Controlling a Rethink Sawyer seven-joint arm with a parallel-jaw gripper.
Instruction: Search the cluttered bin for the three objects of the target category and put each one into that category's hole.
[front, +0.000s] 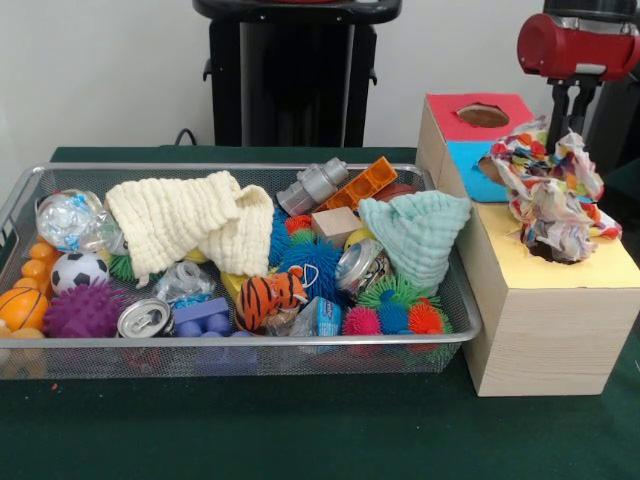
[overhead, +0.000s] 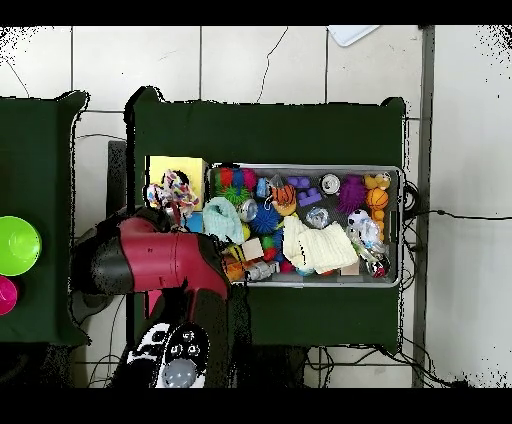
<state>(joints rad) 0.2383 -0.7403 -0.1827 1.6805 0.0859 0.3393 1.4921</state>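
A multicoloured patterned cloth (front: 553, 195) hung bunched over the hole in the yellow top of the wooden box (front: 540, 330), its lower folds at the opening. The gripper (front: 562, 120) stood just above it, clamped on the cloth's top. Beside the box sat the wire bin (front: 300, 345) (crowded with toys, cans, 2 more cloths), all on a dark green tablecloth (front: 300, 430) over a pale tiled floor (overhead: 260, 60).
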